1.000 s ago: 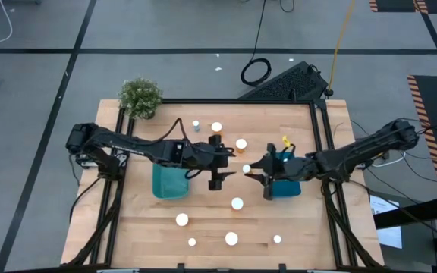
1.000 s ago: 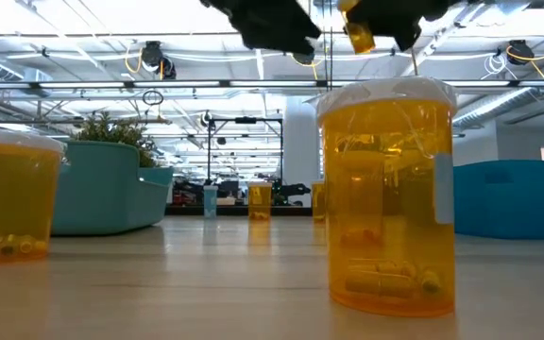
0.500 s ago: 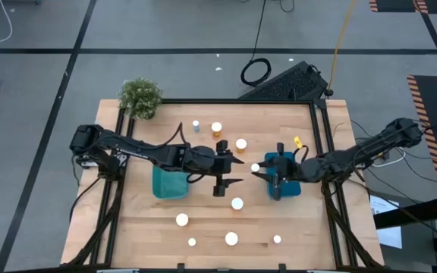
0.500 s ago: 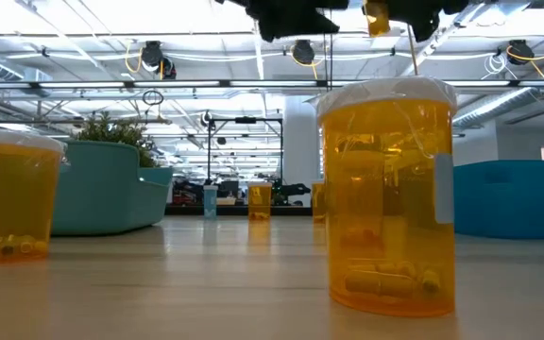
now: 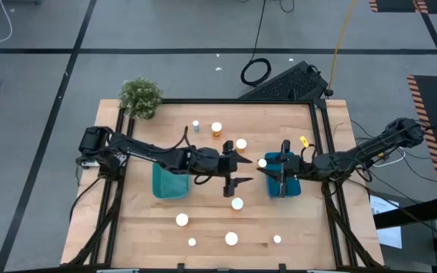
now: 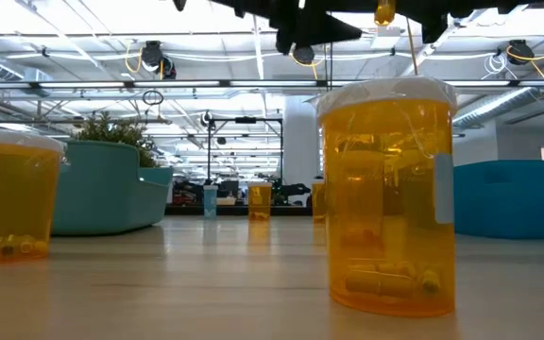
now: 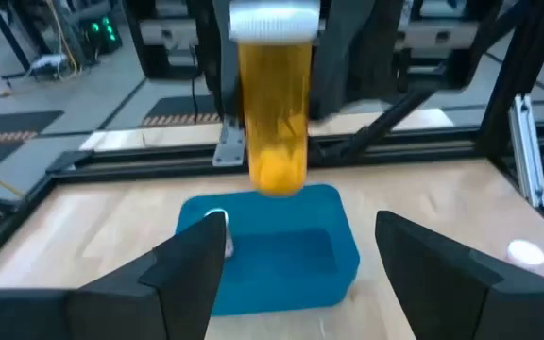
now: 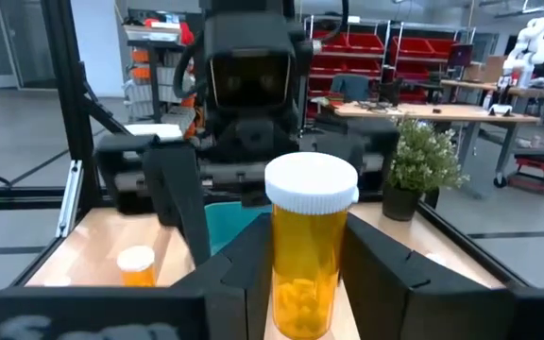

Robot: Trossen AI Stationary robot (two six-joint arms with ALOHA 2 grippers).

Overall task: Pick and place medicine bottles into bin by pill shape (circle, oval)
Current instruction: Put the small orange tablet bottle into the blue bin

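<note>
High cam straight down on the table (image 5: 203, 220); low cam at its surface, level; wrist cams face each other over it.

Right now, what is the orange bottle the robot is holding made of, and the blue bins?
The bottle in the right tool looks like clear amber plastic: the pills show through it. Its ridged white cap looks like matte plastic. The right bin looks like smooth teal plastic, though that is less certain.

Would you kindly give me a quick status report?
Right gripper shut on amber bottle, above right bin. Left gripper open, empty, facing it. Nothing obstructing.
</note>
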